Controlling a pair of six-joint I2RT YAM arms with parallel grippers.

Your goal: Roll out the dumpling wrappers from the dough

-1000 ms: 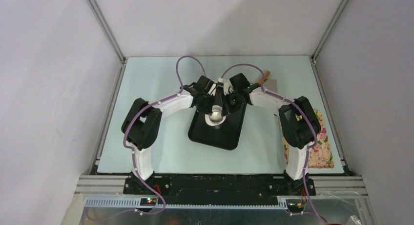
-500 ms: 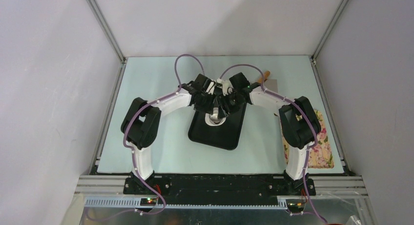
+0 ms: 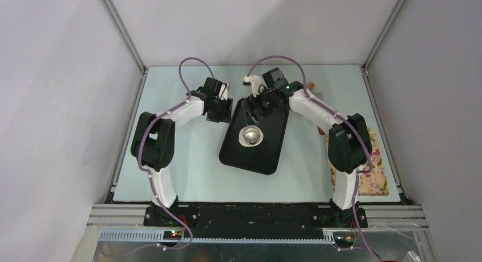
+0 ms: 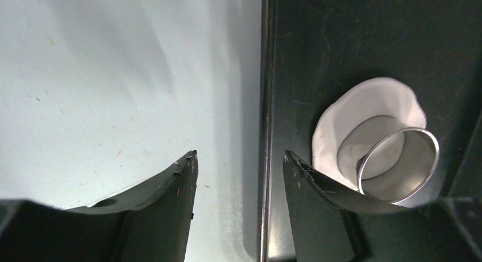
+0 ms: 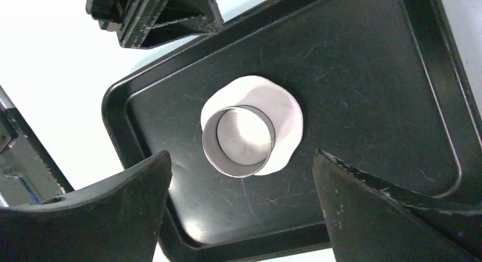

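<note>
At the near edge of the tabletop point(image 3: 187, 165) you've got the two arm bases bolted side by side. A floral cloth point(image 3: 375, 174) lies off on the right side, just past the right base.

A bit further in, roughly in the middle, sits the black tray point(image 3: 267, 154), turned slightly askew. The dough point(image 5: 287, 123) is on that tray, near its middle, pressed out into a flat white disc with a wobbly edge. A round steel cup point(image 3: 250, 136) stands right on top of it, off-centre, so more of the white pokes out on one side than the other.

Past that, the left arm point(image 3: 170, 117) reaches in from the left. Its jaws are about halfway open with nothing in them, and they straddle the tray's left rim: one finger over the bare tabletop, the other over the tray. They're near the dough but not touching it.

The right arm point(image 3: 318, 111) comes in from the right with its jaws spread really wide, also empty, hanging above the far end of the tray and looking down at the cup and dough.

Furthest back, a wooden handle point(image 3: 310, 86) sticks out from behind the right arm; can't tell what it belongs to.
</note>
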